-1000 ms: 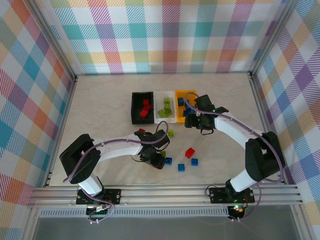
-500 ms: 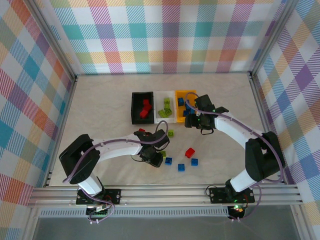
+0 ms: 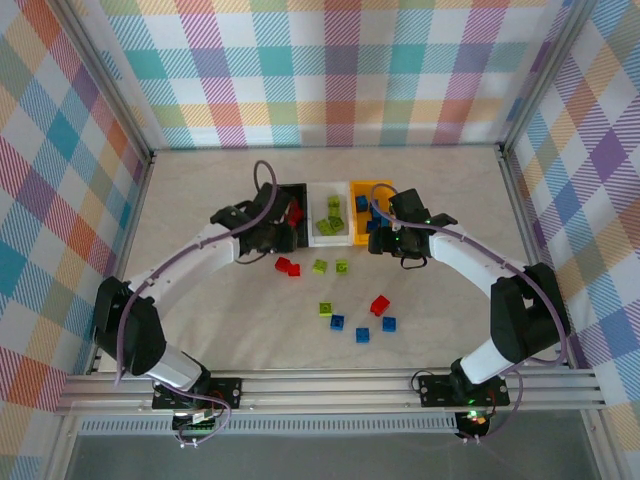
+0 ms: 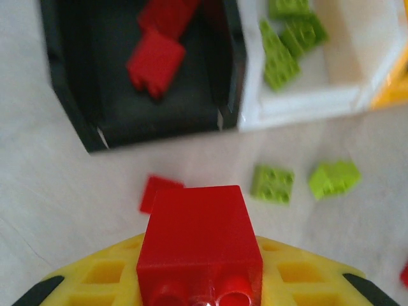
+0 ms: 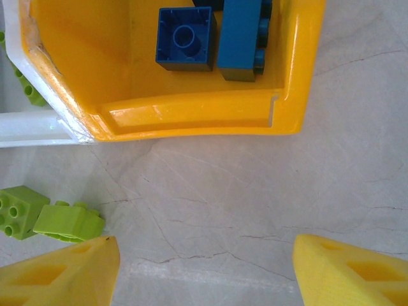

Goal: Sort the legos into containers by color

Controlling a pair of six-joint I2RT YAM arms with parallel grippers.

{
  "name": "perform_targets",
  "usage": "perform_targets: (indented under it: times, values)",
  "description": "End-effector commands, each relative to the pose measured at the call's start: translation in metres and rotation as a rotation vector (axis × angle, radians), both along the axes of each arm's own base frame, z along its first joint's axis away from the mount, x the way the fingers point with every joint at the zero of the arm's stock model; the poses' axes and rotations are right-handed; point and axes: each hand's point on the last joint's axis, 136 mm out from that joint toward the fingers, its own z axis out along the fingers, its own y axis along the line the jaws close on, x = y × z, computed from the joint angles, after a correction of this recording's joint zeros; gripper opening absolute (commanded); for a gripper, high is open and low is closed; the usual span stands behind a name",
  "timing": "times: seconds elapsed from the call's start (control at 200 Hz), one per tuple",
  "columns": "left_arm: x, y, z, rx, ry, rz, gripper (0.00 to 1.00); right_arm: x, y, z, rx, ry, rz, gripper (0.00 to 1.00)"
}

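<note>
My left gripper (image 4: 199,284) is shut on a red lego (image 4: 199,239) and hovers just in front of the black container (image 4: 159,121), which holds red legos (image 4: 156,60). In the top view the left gripper (image 3: 272,238) sits at that container's (image 3: 270,215) near edge. The white container (image 4: 299,105) beside it holds green legos (image 4: 280,60). My right gripper (image 5: 204,268) is open over bare table in front of the yellow container (image 5: 191,115), which holds blue legos (image 5: 186,38). From above, the right gripper (image 3: 392,243) is at that container's (image 3: 383,187) near right corner.
Loose on the table lie two red legos (image 4: 158,190) and two green legos (image 4: 273,183) near the bins. Nearer the arms are a green lego (image 3: 325,308), three blue legos (image 3: 362,334) and a red lego (image 3: 379,305). Checkered walls enclose the table.
My left gripper shut on a red lego near the table's middle front, then swung up and back to the black container with it. The right arm has not moved.
</note>
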Motion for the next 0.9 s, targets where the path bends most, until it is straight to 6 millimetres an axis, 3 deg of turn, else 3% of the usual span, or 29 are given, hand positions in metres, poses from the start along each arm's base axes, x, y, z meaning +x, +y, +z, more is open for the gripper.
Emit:
perform_targets:
  times: [0.0, 0.115, 0.265, 0.495, 0.71, 0.855, 0.895]
  values:
    - [0.035, 0.017, -0.005, 0.052, -0.030, 0.071, 0.27, 0.002, 0.002, 0.005, 0.027, -0.014, -0.005, 0.72]
    - [0.068, 0.018, -0.005, 0.084, -0.061, 0.112, 0.26, 0.000, 0.001, 0.006, 0.030, -0.013, -0.006, 0.72]
    - [0.098, 0.020, -0.020, 0.148, -0.049, 0.152, 0.26, -0.002, 0.001, 0.006, 0.033, -0.013, -0.009, 0.72]
    - [0.122, 0.005, -0.022, 0.126, -0.044, 0.154, 0.50, -0.013, 0.000, -0.001, 0.047, 0.013, 0.000, 0.73]
    - [0.113, -0.011, 0.006, -0.005, -0.075, 0.127, 0.82, -0.027, 0.023, -0.006, 0.112, 0.051, 0.091, 0.76]
    - [0.085, -0.020, 0.029, -0.134, -0.103, 0.105, 0.99, -0.032, 0.056, -0.009, 0.125, 0.046, 0.184, 0.78]
    - [0.075, -0.021, 0.031, -0.163, -0.104, 0.100, 1.00, -0.031, 0.063, -0.010, 0.117, 0.047, 0.200, 0.78]
